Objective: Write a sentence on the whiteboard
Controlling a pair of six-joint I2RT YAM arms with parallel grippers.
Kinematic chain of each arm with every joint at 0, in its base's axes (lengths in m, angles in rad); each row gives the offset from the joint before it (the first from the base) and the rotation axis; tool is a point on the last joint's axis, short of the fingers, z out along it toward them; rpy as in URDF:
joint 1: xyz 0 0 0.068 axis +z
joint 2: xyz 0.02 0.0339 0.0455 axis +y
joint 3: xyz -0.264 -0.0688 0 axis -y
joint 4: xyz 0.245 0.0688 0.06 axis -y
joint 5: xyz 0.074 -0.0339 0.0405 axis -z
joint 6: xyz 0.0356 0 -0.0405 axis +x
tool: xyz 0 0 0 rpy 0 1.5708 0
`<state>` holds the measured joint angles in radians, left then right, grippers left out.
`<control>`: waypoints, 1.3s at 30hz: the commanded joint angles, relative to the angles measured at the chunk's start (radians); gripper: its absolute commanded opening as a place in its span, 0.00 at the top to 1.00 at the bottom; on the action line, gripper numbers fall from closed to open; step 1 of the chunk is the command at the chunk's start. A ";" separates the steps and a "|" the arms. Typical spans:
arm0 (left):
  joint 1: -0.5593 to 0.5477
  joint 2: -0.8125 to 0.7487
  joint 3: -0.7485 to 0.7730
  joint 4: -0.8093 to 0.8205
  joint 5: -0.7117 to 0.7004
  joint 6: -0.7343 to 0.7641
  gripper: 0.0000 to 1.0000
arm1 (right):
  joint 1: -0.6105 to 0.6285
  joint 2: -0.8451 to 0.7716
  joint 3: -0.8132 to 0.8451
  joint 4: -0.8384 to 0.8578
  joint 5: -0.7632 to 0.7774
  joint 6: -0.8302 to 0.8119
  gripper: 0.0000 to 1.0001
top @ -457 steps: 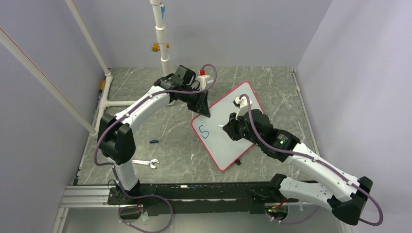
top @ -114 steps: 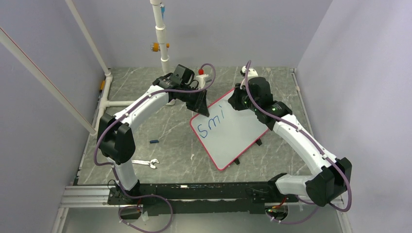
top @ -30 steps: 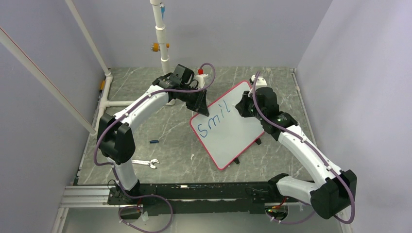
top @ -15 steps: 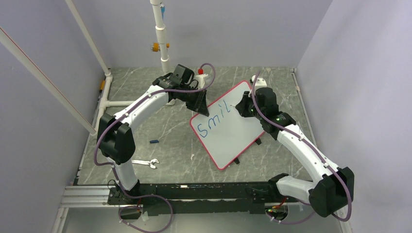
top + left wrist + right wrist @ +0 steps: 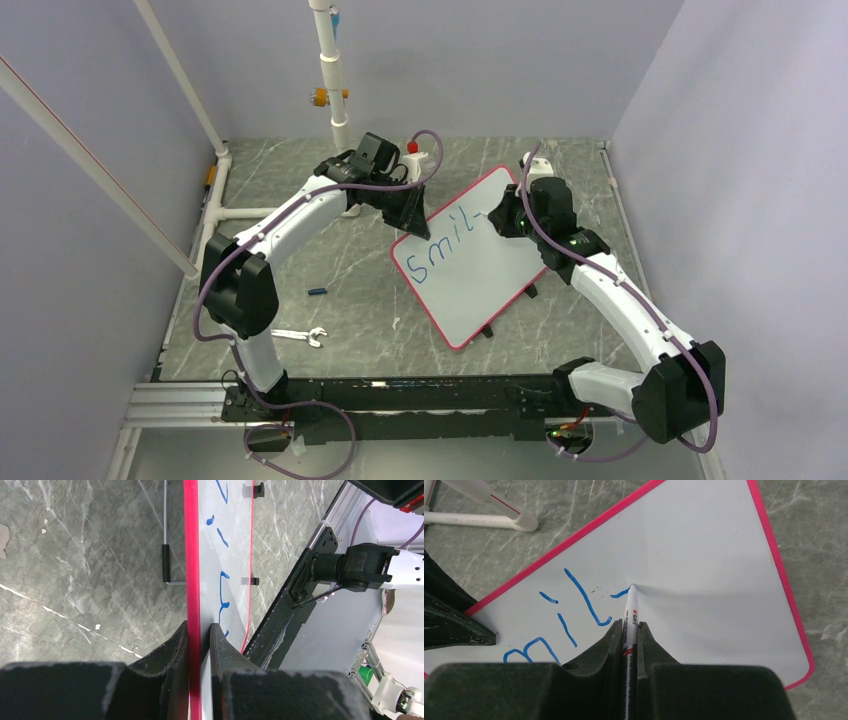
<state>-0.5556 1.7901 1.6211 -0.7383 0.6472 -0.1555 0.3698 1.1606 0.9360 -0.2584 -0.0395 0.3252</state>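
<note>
Right wrist: thin marker (image 5: 630, 611) touches smooth whiteboard (image 5: 704, 555).

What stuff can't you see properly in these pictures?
Right wrist view: the right hand blocks the start of the writing; the print on the marker is too small to read.
Left wrist view: the whiteboard is edge-on, so the letters look squashed; the left hand covers its near edge.
Top view: the marker tip is too small to pick out; the small blue thing is too small to name.
</note>
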 commanded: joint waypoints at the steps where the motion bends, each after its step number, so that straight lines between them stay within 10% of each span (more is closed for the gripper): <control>1: -0.004 -0.051 0.029 0.062 -0.021 0.038 1.00 | -0.002 0.016 0.031 0.042 -0.034 0.010 1.00; 39: -0.008 -0.054 0.029 0.057 -0.038 0.046 1.00 | -0.002 -0.060 -0.075 -0.003 -0.040 0.022 1.00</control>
<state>-0.5556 1.7901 1.6207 -0.7395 0.6411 -0.1551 0.3653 1.1122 0.8749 -0.2447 -0.1307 0.3447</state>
